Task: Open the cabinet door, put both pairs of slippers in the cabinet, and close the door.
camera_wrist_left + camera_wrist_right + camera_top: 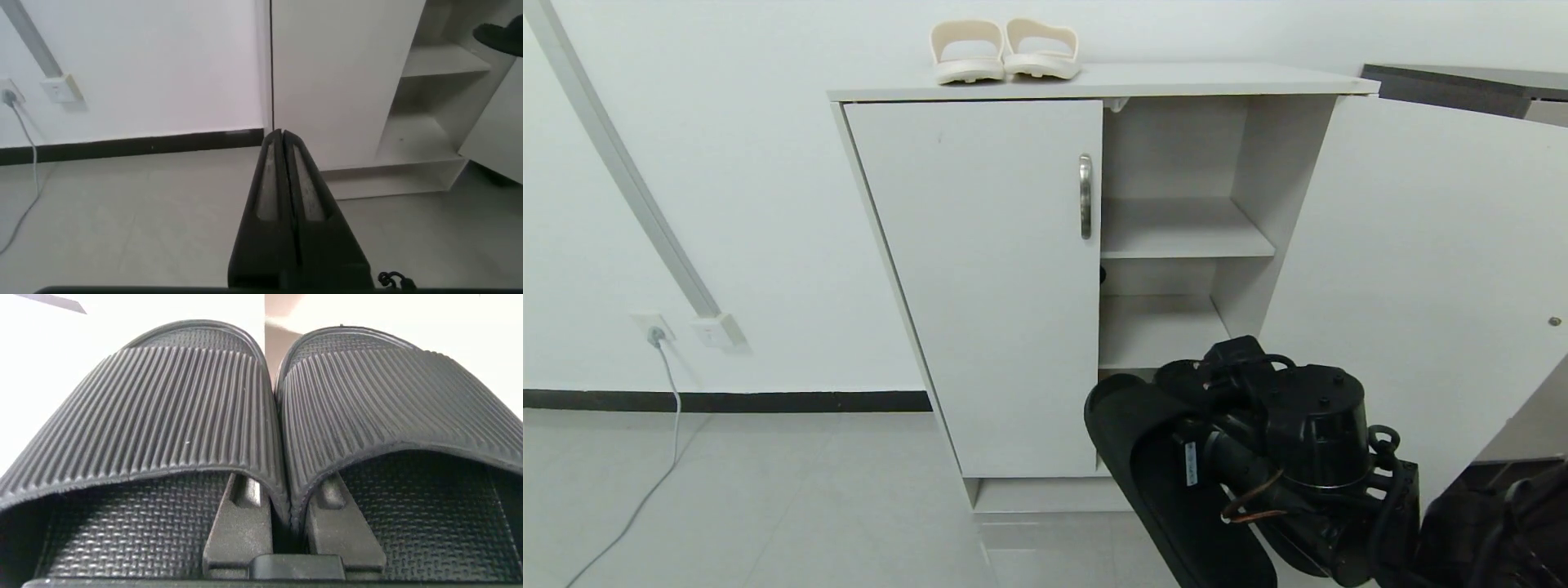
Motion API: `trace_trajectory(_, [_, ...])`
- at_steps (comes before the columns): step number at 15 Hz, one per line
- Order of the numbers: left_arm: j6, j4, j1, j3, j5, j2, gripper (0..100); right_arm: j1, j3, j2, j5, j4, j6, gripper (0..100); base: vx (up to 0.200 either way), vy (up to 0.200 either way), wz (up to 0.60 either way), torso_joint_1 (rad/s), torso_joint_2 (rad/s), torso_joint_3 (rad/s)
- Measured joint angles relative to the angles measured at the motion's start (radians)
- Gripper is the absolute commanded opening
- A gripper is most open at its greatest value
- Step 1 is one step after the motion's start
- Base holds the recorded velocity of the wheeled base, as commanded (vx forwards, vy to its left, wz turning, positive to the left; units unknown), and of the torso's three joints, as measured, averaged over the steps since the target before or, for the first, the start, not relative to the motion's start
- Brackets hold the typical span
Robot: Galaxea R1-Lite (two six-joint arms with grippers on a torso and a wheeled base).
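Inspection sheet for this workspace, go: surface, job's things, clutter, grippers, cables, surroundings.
Surface: grey tiled floor; white cabinet top.
Job's things: left door shut, right door open; cream slippers on the cabinet top; black slippers held low in front of the open half.
Clutter: nothing seen.
Grippers: right gripper shut on the black slippers, pinching their inner walls together; left gripper shut, holding nothing.
Cables: grey cord runs from the wall socket across the floor.
Surroundings: white wall, black skirting, slanted conduit.
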Motion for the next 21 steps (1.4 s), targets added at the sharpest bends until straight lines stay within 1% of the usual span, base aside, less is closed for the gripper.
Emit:
trace_trajectory(1, [-0.01, 0.0, 0.0, 0.0, 0.0, -0.001, 0, 0.0, -0.021, 0.011, -0.026, -0.001, -0.001, 0, 0.0, 0.0, 0.0, 0.0, 0.0, 0.0])
trace_trajectory(2, [-0.026, 0.0, 0.0, 0.0, 0.001, -0.002, 0, 0.0, -0.05, 0.03, -0.077, -0.002, -0.002, 0, 0.0, 0.0, 0.0, 0.0, 0.0, 0.0])
trace_trajectory(3, [-0.034, 0.0, 0.0, 0.0, 0.002, -0.003, 0, 0.002, -0.091, 0.053, -0.146, -0.002, -0.001, 0, 0.0, 0.0, 0.0, 0.0, 0.0, 0.0])
trace_trajectory(5, [-0.033, 0.0, 0.0, 0.0, 0.003, -0.004, 0, 0.013, -0.187, 0.106, -0.266, -0.002, -0.001, 0, 0.0, 0.0, 0.0, 0.0, 0.0, 0.0])
trace_trajectory(7, [-0.033, 0.0, 0.0, 0.0, 0.003, -0.004, 0, 0.039, -0.271, 0.167, -0.346, -0.001, -0.001, 0, 0.0, 0.0, 0.0, 0.0, 0.0, 0.0])
trace_trajectory(10, [-0.032, 0.0, 0.001, 0.0, 0.003, -0.004, 0, 0.056, -0.313, 0.23, -0.369, -0.002, 0.001, 0, 0.0, -0.2, 0.0, 0.002, 0.0, 0.001])
trace_trajectory(14, [-0.032, 0.0, 0.001, 0.0, 0.003, -0.004, 0, 0.052, -0.316, 0.259, -0.37, -0.004, 0.006, 0, 0.0, -0.2, 0.0, 0.005, 0.0, -0.002])
trace_trajectory(19, [-0.033, 0.0, 0.0, 0.0, 0.003, -0.003, 0, 0.042, -0.311, 0.281, -0.367, -0.012, 0.025, 0, 0.0, 0.0, 0.0, 0.0, 0.0, 0.0])
trace_trajectory(21, [-0.033, 0.0, 0.001, 0.0, 0.003, -0.003, 0, 0.045, -0.312, 0.303, -0.362, -0.035, 0.027, 0, 0.0, 0.0, 0.0, 0.0, 0.0, 0.0])
